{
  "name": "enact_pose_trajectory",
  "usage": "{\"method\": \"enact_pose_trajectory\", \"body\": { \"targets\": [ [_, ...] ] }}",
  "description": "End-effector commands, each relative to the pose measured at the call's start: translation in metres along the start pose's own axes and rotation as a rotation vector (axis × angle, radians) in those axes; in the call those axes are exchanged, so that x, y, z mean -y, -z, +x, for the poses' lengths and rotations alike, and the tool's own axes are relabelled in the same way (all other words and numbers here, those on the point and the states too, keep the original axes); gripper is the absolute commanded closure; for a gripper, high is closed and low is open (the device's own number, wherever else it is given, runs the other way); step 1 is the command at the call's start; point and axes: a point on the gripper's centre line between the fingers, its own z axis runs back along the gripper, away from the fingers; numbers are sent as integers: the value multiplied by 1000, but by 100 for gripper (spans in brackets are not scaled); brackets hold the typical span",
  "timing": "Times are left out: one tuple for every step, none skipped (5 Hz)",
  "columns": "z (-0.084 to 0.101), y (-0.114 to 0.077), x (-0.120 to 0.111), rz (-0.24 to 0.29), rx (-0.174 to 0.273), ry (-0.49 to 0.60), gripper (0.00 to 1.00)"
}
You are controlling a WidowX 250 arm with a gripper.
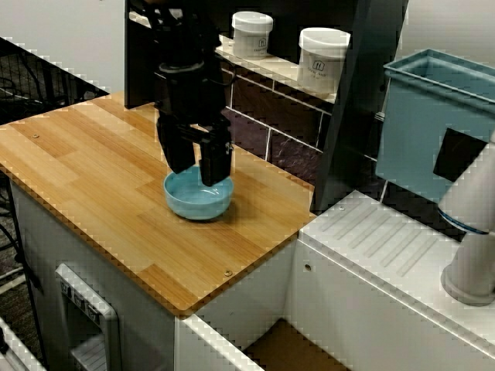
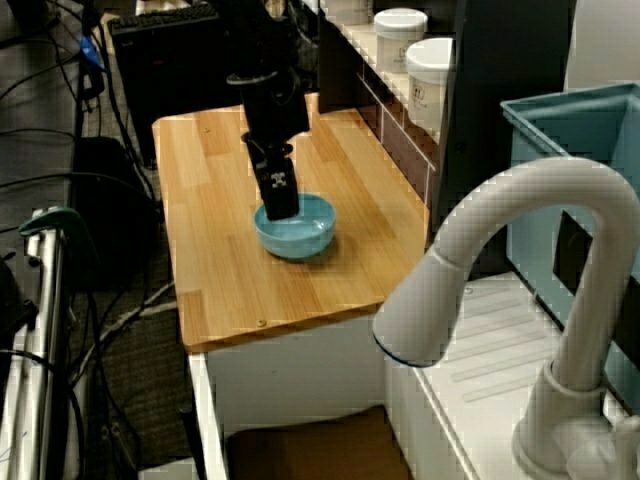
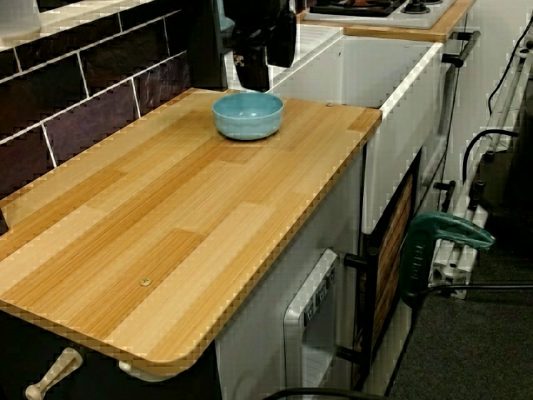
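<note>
The far rim of the bowl point(image 1: 197, 205) is hidden by the gripper point(image 1: 198, 176); the arm point(image 1: 182, 46) is cut off at the top edge; the label on the jar point(image 1: 322, 58) cannot be read.

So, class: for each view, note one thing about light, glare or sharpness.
View from the front: pale glare inside the blue bowl, under the dark claw; worktop edges look jagged. View past the tap: the tap looms large and soft. Low view along the worktop: even light, faint shadow beneath the bowl.
</note>
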Motion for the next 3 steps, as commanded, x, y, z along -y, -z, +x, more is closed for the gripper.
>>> {"method": "enact_pose_trajectory", "body": {
  "targets": [
    [14,5,28,14,41,21,0],
    [19,20,34,29,21,14,0],
    [23,31,29,50,34,4,0]
  ]
}}
